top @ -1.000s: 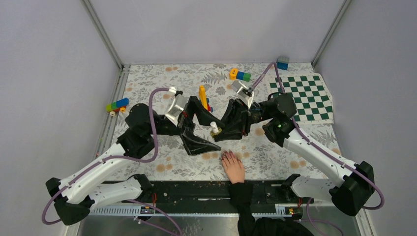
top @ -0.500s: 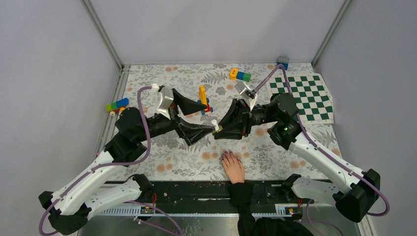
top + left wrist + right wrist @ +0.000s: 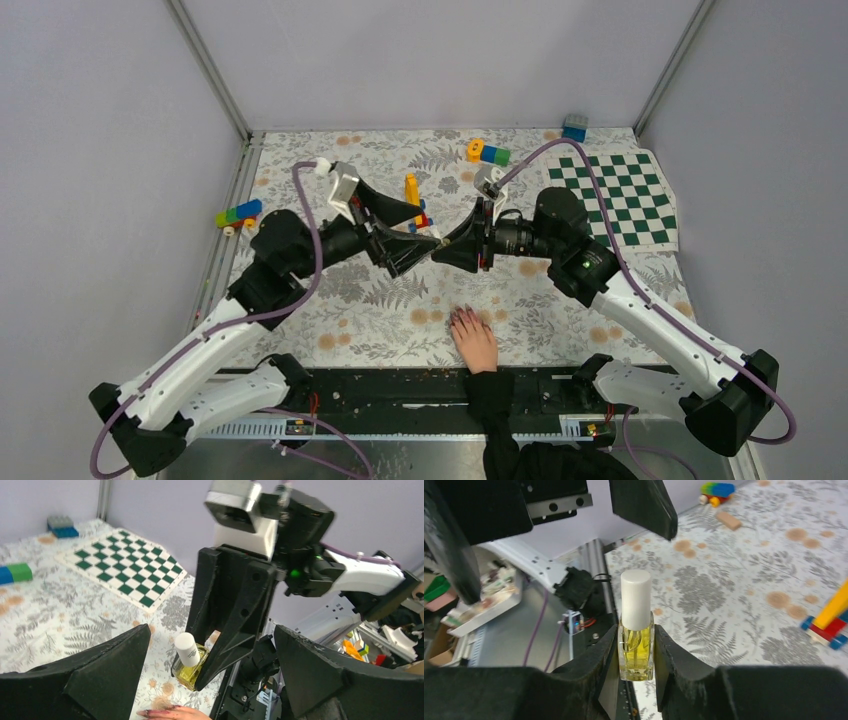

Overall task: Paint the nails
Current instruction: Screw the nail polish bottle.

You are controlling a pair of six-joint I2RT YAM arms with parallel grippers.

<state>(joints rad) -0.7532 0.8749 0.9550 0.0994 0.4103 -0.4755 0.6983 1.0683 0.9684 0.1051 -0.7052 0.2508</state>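
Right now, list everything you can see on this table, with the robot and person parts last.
polish bottle: one, yellow with white cap, held up, centre.
chess mat: one, green and white, far right.
brick clusters: four, multicoloured, scattered across the far half.
tablecloth: one, floral, underneath everything.
hand: one, pale, dark-red nails, near edge.
left gripper: one, black, open, facing the polish bottle.
right gripper: one, black, shut on the polish bottle.

My right gripper (image 3: 636,652) clamped the small glass bottle of yellow polish with a white cap (image 3: 636,630) above the middle of the floral-print tablecloth (image 3: 390,315). My left gripper (image 3: 425,228) faced it from the left, jaws wide, near the cap. In front, by the near edge, lay the pale hand (image 3: 476,342), dark purplish-red nails (image 3: 461,317) toward the bottle.
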